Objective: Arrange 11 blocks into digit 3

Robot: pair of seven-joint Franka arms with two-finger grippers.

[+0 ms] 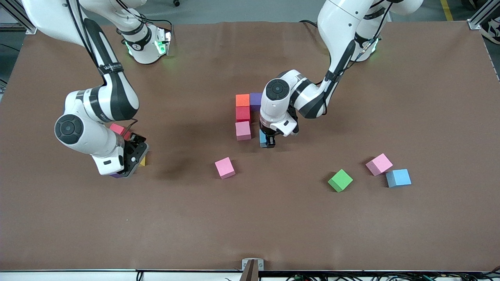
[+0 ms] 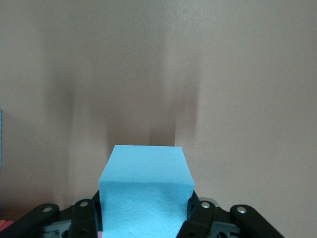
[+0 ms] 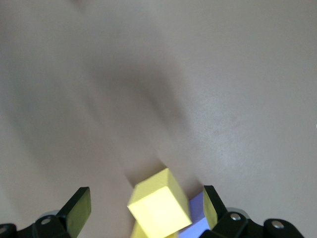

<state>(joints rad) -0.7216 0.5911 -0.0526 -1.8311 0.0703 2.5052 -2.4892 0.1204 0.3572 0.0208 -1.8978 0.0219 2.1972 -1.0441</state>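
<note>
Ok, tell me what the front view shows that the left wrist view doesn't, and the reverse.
Front view only: the whole column of orange, red and pink blocks with a purple block beside the orange, loose pink, green, pink and blue blocks, and the right gripper over a yellow block. Left wrist view only: the held blue block's whole top face between the fingers. Both: the left gripper shut on that block beside the column.
</note>
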